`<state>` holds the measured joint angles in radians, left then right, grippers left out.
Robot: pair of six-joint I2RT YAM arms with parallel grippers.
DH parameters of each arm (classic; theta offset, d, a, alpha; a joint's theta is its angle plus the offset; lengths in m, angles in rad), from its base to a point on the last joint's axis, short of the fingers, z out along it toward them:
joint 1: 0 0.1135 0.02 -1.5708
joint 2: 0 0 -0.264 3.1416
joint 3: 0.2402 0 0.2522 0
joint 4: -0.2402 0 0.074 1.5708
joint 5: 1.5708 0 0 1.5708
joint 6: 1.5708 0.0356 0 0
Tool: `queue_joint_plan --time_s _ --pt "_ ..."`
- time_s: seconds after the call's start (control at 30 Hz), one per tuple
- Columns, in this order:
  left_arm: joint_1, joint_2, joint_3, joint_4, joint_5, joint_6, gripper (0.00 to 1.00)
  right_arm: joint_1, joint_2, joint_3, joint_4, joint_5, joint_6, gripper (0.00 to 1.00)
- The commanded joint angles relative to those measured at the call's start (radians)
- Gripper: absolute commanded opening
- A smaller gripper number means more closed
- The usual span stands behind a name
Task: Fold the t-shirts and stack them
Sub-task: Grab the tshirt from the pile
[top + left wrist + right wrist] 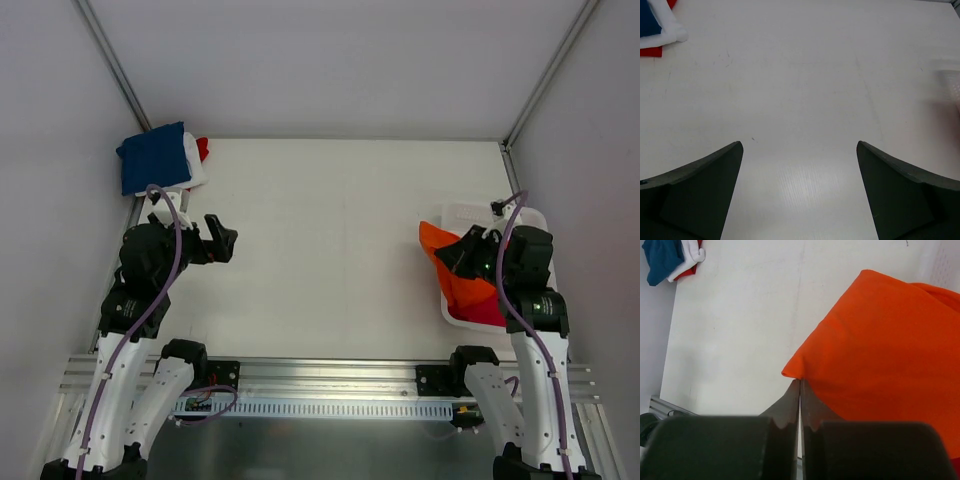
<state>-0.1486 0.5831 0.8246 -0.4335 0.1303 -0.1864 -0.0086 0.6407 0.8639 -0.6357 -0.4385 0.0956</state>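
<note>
Over on the right side, the right pincer (799, 390) is clamped tight on a corner of the bright orange t-shirt (880, 340), with the cloth edge squeezed between its fingers. The rest of that tee spills out over the left rim of the white lattice basket (470, 212), and a pinkish-red tee (487, 314) sits in the basket's near end, partly under it. The left pincer (799, 146) is spread wide with nothing in it, hovering over bare desk (330, 230). Way off in the desk's far-left corner sits a pile: navy t-shirt (153, 158) on top, white tee (196, 172) under it, and a bit of red tee (203, 148) peeking out behind.
</note>
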Motion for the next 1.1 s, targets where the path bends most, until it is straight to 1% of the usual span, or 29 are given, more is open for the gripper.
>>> queue_joint_plan --time_s 0.0,0.27,0.37,0.4,0.43,0.5,0.53,0.57,0.6,0.63,0.67,0.7,0.73,0.77,0.8,0.87,0.9,0.93,0.97,1.0,1.03,1.07 --pt "0.014 -0.012 0.036 -0.010 0.028 -0.010 0.99 0.007 -0.015 -0.017 0.015 0.030 -0.013 0.01" --pt "0.015 -0.019 0.022 0.002 0.026 -0.007 0.99 0.007 -0.035 -0.074 0.022 0.101 -0.004 0.00" --pt "0.015 -0.022 0.021 0.002 0.031 -0.010 0.99 0.007 -0.047 -0.075 -0.015 0.242 -0.011 0.00" --pt "0.015 -0.022 0.022 0.006 0.044 -0.012 0.99 0.007 -0.050 -0.072 -0.030 0.338 -0.011 0.01" --pt "0.018 -0.023 0.022 0.007 0.054 -0.015 0.99 0.007 -0.049 -0.063 -0.035 0.377 -0.011 0.00" --pt "0.020 -0.028 0.021 0.016 0.077 -0.018 0.99 0.007 -0.033 -0.011 -0.026 0.409 -0.005 0.00" --pt "0.020 -0.032 0.021 0.024 0.106 -0.019 0.99 0.007 -0.018 0.015 -0.018 0.394 0.001 0.01" --pt "0.020 -0.034 0.021 0.030 0.121 -0.021 0.99 0.007 0.031 0.086 -0.010 0.367 0.022 0.00" --pt "0.020 -0.048 0.018 0.038 0.140 -0.018 0.99 0.007 0.062 0.130 0.010 0.275 0.035 0.01" --pt "0.020 -0.058 0.013 0.047 0.176 -0.018 0.99 0.007 0.095 0.176 0.022 0.215 0.050 0.01" --pt "0.020 -0.069 0.004 0.065 0.193 -0.016 0.99 0.034 0.165 0.267 0.040 0.157 0.084 0.00" --pt "0.020 -0.093 -0.001 0.076 0.213 -0.015 0.99 0.047 0.203 0.318 0.089 0.014 0.095 0.01" --pt "0.020 -0.104 -0.007 0.087 0.235 -0.013 0.99 0.064 0.241 0.369 0.115 -0.062 0.108 0.00" --pt "0.020 -0.118 -0.012 0.108 0.274 -0.012 0.99 0.103 0.320 0.420 0.143 -0.130 0.121 0.00" --pt "0.021 -0.141 -0.024 0.119 0.288 -0.008 0.99 0.122 0.362 0.511 0.209 -0.260 0.154 0.00" --pt "0.020 -0.160 -0.035 0.137 0.305 -0.008 0.99 0.174 0.442 0.590 0.287 -0.371 0.235 0.00" --pt "0.020 -0.172 -0.038 0.141 0.302 -0.005 0.99 0.191 0.515 0.668 0.360 -0.438 0.331 0.01" --pt "0.021 -0.172 -0.039 0.142 0.296 -0.005 0.99 0.217 0.549 0.719 0.381 -0.460 0.360 0.00" --pt "0.021 -0.172 -0.041 0.142 0.301 -0.002 0.99 0.276 0.585 0.777 0.354 -0.476 0.369 0.01" --pt "0.023 -0.170 -0.039 0.141 0.310 -0.002 0.99 0.307 0.650 0.919 0.312 -0.477 0.342 0.01" --pt "0.023 -0.170 -0.036 0.142 0.322 -0.001 0.99 0.375 0.681 0.992 0.265 -0.473 0.319 0.01" --pt "0.024 -0.170 -0.035 0.145 0.356 0.002 0.99 0.410 0.709 1.061 0.173 -0.476 0.294 0.01"
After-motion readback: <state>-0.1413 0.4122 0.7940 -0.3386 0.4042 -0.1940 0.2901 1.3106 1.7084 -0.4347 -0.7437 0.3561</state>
